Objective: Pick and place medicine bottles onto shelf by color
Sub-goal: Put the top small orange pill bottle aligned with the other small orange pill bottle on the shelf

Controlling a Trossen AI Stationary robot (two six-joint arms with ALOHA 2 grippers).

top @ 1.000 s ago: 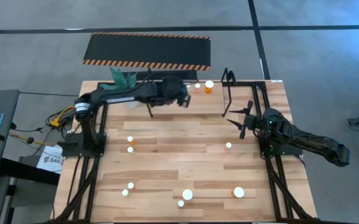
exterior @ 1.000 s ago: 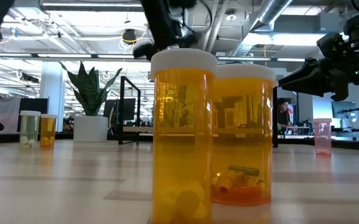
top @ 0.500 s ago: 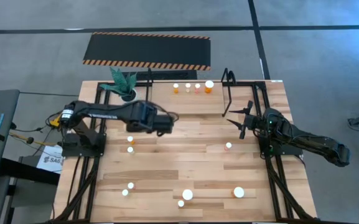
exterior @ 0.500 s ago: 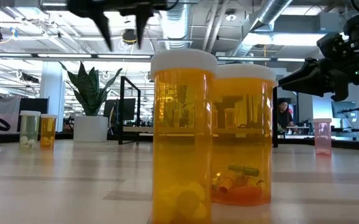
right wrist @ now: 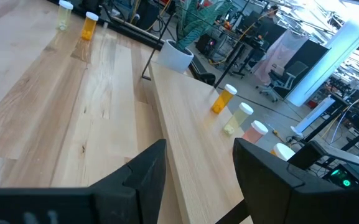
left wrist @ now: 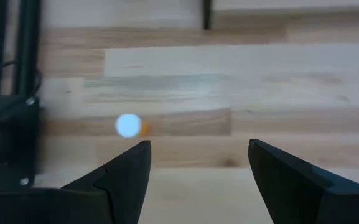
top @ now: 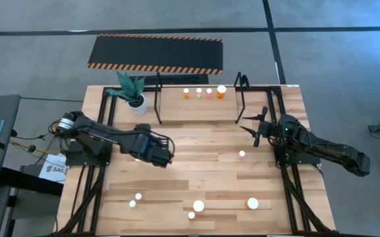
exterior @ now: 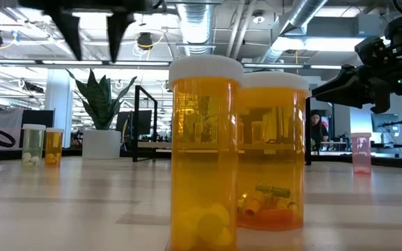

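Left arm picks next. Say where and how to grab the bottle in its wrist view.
Come straight down: the bottle stands upright, white cap facing the camera. Centre the open left gripper over it, then probably close the fingers on the round sides below the cap. The right gripper waits, open, off to the right.

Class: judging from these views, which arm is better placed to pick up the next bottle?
Probably the left: its gripper hangs open over the table, with a white-capped bottle just ahead of its fingers. The right gripper waits beside the shelf.
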